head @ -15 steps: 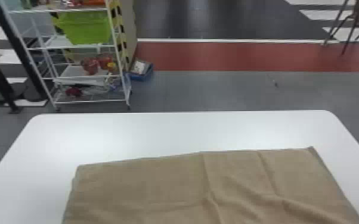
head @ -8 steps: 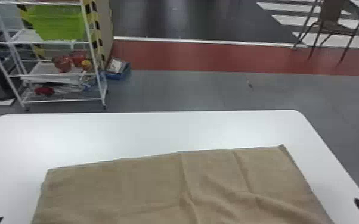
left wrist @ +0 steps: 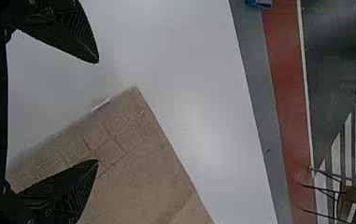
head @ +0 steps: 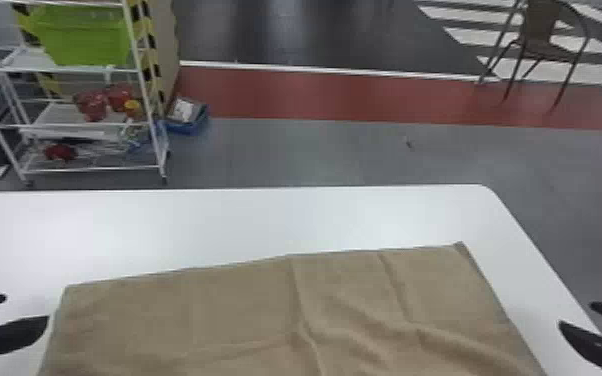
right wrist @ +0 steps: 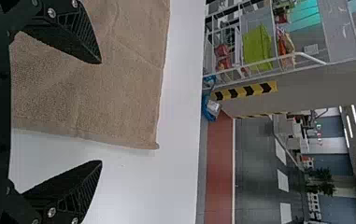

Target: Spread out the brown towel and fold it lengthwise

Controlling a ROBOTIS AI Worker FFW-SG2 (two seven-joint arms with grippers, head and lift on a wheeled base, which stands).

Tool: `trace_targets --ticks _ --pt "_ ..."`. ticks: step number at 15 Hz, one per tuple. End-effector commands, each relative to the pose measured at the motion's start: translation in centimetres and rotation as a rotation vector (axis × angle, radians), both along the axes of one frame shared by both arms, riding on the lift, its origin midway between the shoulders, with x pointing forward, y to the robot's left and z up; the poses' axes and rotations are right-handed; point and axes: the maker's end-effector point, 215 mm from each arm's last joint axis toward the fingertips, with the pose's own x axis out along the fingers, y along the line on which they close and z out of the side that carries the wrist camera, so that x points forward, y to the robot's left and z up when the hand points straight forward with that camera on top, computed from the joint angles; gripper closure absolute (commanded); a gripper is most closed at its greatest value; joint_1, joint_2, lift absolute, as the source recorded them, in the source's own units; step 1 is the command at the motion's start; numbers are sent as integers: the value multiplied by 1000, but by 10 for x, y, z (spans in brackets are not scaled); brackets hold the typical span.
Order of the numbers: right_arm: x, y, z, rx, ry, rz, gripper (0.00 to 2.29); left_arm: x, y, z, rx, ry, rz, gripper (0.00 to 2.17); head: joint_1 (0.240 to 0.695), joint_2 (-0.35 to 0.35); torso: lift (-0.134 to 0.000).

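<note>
- Brown towel (head: 215, 310), head view: laid out on the white table (head: 165, 225), its far edge running at a slant and its far right corner reaching farthest forward. Creases run right of its middle; its near side is cut off by the view's bottom edge.
- Head view, beside the towel: the left gripper (head: 26, 309) is just off its left edge, the right gripper (head: 575, 314) off its right edge. Both have their fingers spread, with nothing pinched between them.
- Head view, beyond the towel and past the table: a white rack (head: 95, 170) far to the left with a green bin (head: 85, 40) and red items (head: 92, 105), a blue box (head: 185, 131) beside it, a red floor strip (head: 315, 95), and a brown chair (head: 540, 40) far to the right.
- Left wrist view: finer detail here — a band of woven squares (left wrist: 75, 151) near the towel's end and a small white strip (left wrist: 100, 105) at its edge. One finger of the left gripper (left wrist: 98, 111) blocks part of the cloth.
- Right wrist view: the towel's corner (right wrist: 154, 145) has a thick, raised hem. A finger of the right gripper (right wrist: 102, 112) hides some cloth; the other is before the tabletop. Well past the towel — ceiling lights (right wrist: 348, 126) and a dark plant (right wrist: 323, 182).
</note>
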Motion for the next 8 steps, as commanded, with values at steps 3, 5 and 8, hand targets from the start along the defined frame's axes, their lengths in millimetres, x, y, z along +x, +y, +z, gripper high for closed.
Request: trace_targets --ticks 3,5,8 --pt "-3 0 -2 -1 6 -3 144 12 -10 -11 -3 -15 42 151 695 -131 -122" --pt "-9 9 -7 -41 16 39 144 13 -15 -10 -12 -15 33 151 695 -139 -122" --pt "-19 76 -3 -209 -20 300 147 10 -7 -4 -18 -22 49 151 695 -130 -122"
